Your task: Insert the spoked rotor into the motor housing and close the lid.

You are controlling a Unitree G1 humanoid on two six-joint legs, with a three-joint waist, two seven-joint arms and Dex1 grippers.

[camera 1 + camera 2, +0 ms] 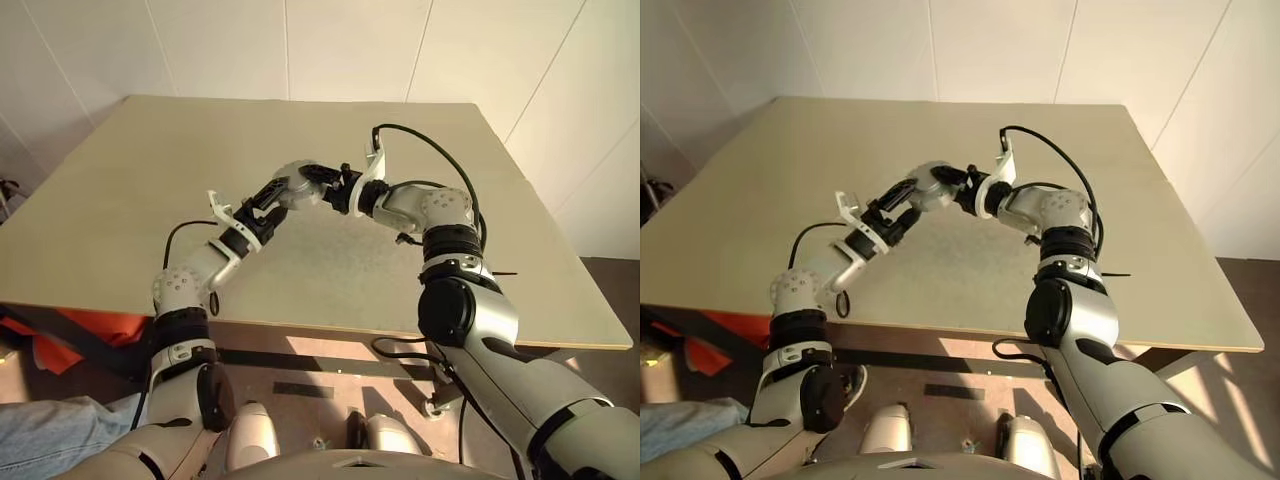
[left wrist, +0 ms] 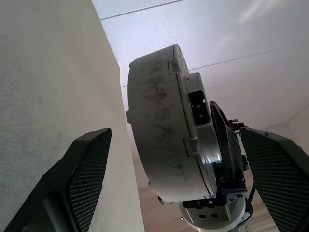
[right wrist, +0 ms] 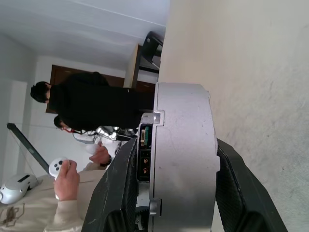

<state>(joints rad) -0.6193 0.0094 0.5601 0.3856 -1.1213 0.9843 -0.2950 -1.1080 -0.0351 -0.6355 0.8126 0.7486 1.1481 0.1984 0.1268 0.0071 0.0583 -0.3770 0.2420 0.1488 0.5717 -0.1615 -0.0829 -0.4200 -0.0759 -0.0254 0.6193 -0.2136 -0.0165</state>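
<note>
I hold the motor housing (image 1: 296,184), a thick round grey can with a small connector on its rim, flat in the air above the tan table (image 1: 140,190). My right gripper (image 3: 176,145) is shut on it, one finger on each flat face. My left gripper (image 2: 174,135) is open, its fingers (image 2: 87,169) spread wide on either side of the can without touching it. In the head views the left gripper (image 1: 268,200) reaches the can from the left and the right gripper (image 1: 328,186) from the right. The spoked rotor is hidden. I cannot tell the lid apart from the can.
Beyond the table, the right wrist view has people (image 3: 82,104), and a hand holding a white controller (image 3: 62,170). Something orange (image 1: 100,325) sits under the table's front left edge, near a person's leg in jeans (image 1: 50,430).
</note>
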